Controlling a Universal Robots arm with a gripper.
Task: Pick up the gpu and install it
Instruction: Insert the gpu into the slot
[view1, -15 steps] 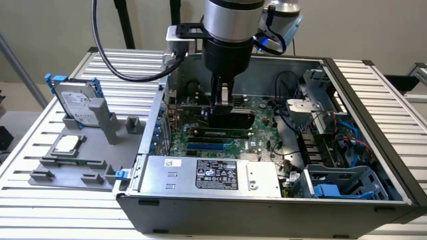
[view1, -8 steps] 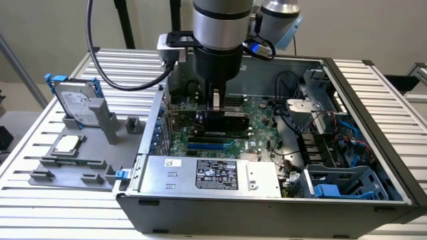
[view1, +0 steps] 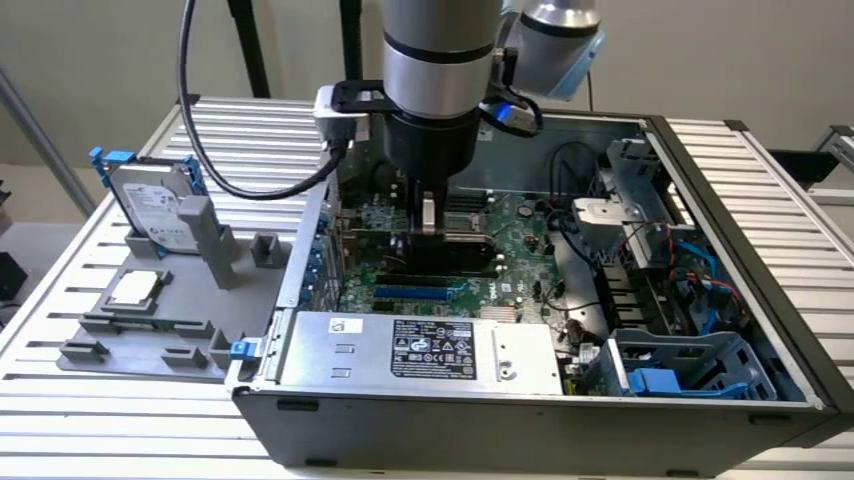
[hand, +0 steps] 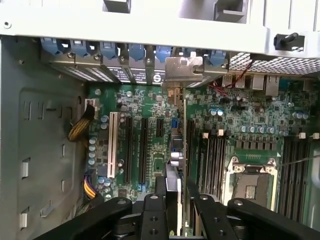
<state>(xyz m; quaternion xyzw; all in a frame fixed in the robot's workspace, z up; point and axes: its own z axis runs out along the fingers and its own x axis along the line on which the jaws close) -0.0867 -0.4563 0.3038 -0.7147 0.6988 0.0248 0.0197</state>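
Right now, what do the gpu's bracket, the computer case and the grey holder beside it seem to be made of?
Bracket of the gpu: bare metal, judging by its silvery sheen. Computer case: sheet metal, dull grey finish, shown by stamped slots and folded edges. Grey holder: likely matte plastic, given its blocky moulded posts, though that's uncertain.

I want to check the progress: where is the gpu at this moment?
The gpu is inside the open computer case, toward the exterior view's left, upright over the motherboard, held by the end effector; its bracket is beside the rear slot covers.
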